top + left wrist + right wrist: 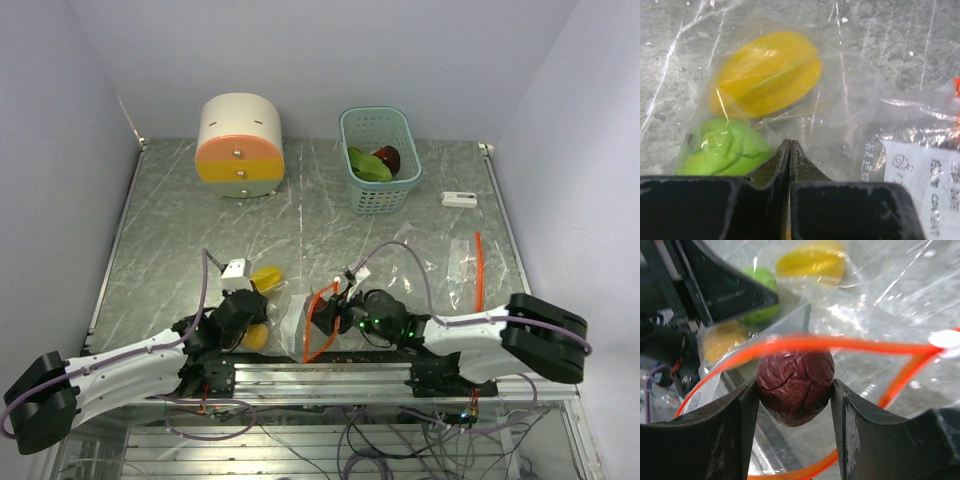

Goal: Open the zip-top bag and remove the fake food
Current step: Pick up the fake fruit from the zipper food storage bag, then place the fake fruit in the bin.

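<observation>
Bare tabletop point(300, 225) mid-table, drawer box point(239, 146) and basket point(380, 197) far back, left hand point(790, 145), right hand point(795, 390) crowding bag point(850, 90)

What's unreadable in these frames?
- Left wrist: bag label cut by the right edge, print blurred.
- Left wrist: whether the shut left gripper pinches film; its own fingers hide the contact.
- Right wrist: whether film lies between right gripper and dark red fruit; glare.
- Top: mouth of the zip-top bag partly hidden under right gripper.

We're seeing clear, glossy, crinkly film on the zip-top bag point(850, 100), and shiny smooth plastic on the yellow fruit point(767, 72) and lime-green piece point(722, 147), while the dark red piece point(795, 385) looks wrinkled and duller. The black fingers point(715, 435) are matt, grainy plastic, and the surface point(200, 250) is grey and marbled with a sheen.
</observation>
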Controlling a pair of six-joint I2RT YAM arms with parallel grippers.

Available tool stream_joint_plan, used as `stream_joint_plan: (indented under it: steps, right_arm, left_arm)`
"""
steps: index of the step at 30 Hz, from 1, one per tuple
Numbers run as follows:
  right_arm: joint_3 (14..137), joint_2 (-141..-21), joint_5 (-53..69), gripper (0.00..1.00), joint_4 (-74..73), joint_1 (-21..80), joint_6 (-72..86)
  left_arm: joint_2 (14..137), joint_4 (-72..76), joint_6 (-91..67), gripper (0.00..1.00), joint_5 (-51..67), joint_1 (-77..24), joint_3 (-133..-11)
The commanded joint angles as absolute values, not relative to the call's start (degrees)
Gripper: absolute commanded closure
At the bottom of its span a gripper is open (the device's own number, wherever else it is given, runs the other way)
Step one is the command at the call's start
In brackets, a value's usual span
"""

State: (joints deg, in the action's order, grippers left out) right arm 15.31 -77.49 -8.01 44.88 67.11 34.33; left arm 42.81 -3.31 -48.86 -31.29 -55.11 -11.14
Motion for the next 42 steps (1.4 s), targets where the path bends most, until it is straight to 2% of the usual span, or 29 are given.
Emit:
stream_joint_plan:
  steps: [1, 9, 13, 19, 27, 33, 42]
  right_arm:
    - [14.7, -69.2, -11.6, 0.68, 35.3, 63.4, 31.9]
    - [15.9, -52.3, -8.1, 0.67, 22.9, 49.1, 26.8]
    - [20.6, -51.0, -5.5, 0.67, 19.8, 42.1, 23.8]
    - [31.9, -58.5, -2.8, 0.67, 20.5, 32.3, 19.7]
    - [53.1, -79.7, -0.7, 0.67, 21.0, 22.2, 17.6]
    - [68.2, -93.3, 2.5, 0.59, 15.9, 19.5, 15.9]
    - [76.3, -101.2, 1.8, 0.47, 14.1, 19.2, 12.9]
  left_arm:
    - [44.6, -3.1, -47.8, 0.89, -32.1, -54.9, -12.3]
    - [44.7, -2.7, -47.6, 0.89, -32.1, -54.9, -12.2]
    - [43.9, -3.0, -47.6, 0.90, -32.3, -54.9, -12.0]
    - [43.7, -3.5, -47.5, 0.90, -32.0, -54.9, -12.1]
    - [42.6, -3.9, -47.2, 0.93, -31.8, -54.9, -11.8]
    - [39.5, -5.0, -47.5, 0.90, -32.1, -54.9, -11.1]
    - [40.3, -4.2, -46.8, 0.86, -31.3, -54.9, -11.2]
